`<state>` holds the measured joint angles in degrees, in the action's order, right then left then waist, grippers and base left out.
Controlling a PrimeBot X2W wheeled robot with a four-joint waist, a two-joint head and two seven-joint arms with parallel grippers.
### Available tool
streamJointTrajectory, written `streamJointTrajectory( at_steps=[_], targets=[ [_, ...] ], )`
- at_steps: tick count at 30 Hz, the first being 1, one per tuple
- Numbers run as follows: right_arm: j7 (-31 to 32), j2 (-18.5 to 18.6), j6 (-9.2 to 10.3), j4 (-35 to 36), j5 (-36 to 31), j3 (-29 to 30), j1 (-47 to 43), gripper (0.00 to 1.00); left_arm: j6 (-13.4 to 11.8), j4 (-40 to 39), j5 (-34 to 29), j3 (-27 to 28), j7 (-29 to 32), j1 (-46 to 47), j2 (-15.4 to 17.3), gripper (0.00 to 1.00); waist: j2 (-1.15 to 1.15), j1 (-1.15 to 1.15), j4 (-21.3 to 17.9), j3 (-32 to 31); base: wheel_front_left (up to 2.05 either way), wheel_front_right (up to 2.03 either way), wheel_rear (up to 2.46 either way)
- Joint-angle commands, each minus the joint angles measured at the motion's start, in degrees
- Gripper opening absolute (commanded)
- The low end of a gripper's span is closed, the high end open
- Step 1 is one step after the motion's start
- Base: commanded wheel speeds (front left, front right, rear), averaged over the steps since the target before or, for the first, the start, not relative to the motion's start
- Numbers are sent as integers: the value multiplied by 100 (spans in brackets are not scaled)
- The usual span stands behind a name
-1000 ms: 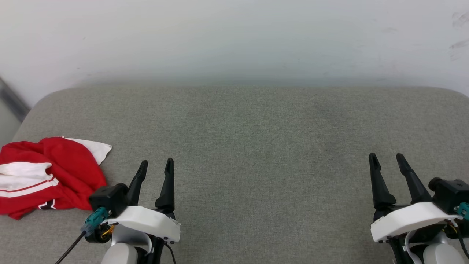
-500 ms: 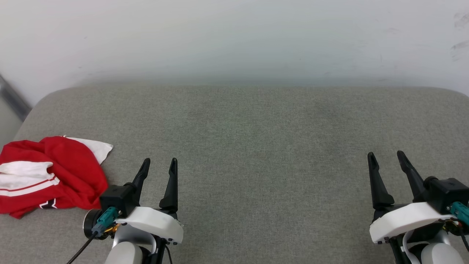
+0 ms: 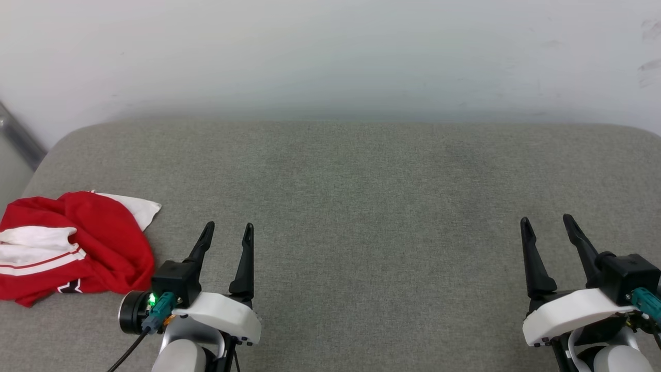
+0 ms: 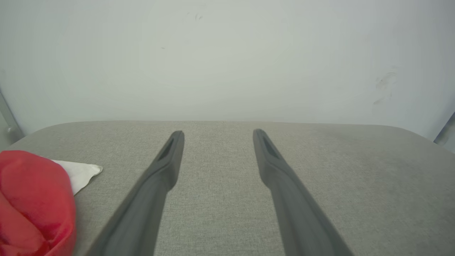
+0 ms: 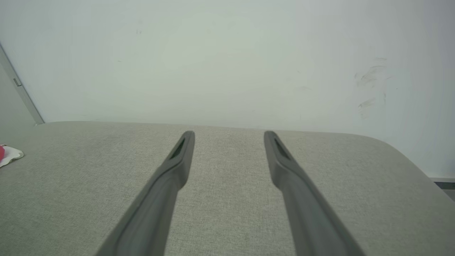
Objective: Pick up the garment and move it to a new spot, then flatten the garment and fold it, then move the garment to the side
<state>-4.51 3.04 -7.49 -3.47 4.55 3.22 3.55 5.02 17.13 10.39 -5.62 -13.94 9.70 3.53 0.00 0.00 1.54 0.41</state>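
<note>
Grey woven upholstery (image 3: 361,196) with rounded corners met a plain white wall (image 3: 330,51). One crumpled red-and-white jersey (image 3: 98,243) lay at nine o'clock, untouched. Both the left gripper (image 3: 229,225) and the right gripper (image 3: 546,219) stood spread wide and empty. The left had edged toward three o'clock since the earlier frame, and a green light now glowed on its wrist.

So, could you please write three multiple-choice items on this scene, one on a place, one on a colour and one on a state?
1. Where on the grey padded surface does the garment lie? A) near its left edge B) at its middle C) near its right edge
2. What colour is most of the garment? A) blue B) red C) green
3. How is the left tool? A) shut on the garment B) shut, empty C) open, empty
Key: 1 A, it lies left of the left tool. 2 B, mostly red folds. 3 C, its fingers stand apart over bare surface.
</note>
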Motion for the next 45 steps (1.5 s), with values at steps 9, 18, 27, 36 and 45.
streamJointTrajectory(
  at_steps=[9,18,27,36,45],
  targets=[
    [-115,-25,1,9,-328,18,-21,100,-56,104,-338,-37,-136,126,-21,100,0,0,16,-2,0,0,0],
    [-152,-25,1,-45,-252,67,53,100,-72,130,-159,70,-141,199,-41,100,0,0,154,71,0,0,0],
    [-128,-24,1,68,-282,43,86,100,-229,103,-52,219,-135,223,-50,100,0,0,650,166,0,0,0],
    [-46,-22,1,213,-336,-88,103,100,-347,40,-86,472,-135,135,-46,100,0,0,1555,209,0,0,0],
    [33,-21,1,294,-348,-260,122,100,-367,-42,-154,772,-135,-45,25,100,0,0,2452,183,0,0,0]
  ],
)
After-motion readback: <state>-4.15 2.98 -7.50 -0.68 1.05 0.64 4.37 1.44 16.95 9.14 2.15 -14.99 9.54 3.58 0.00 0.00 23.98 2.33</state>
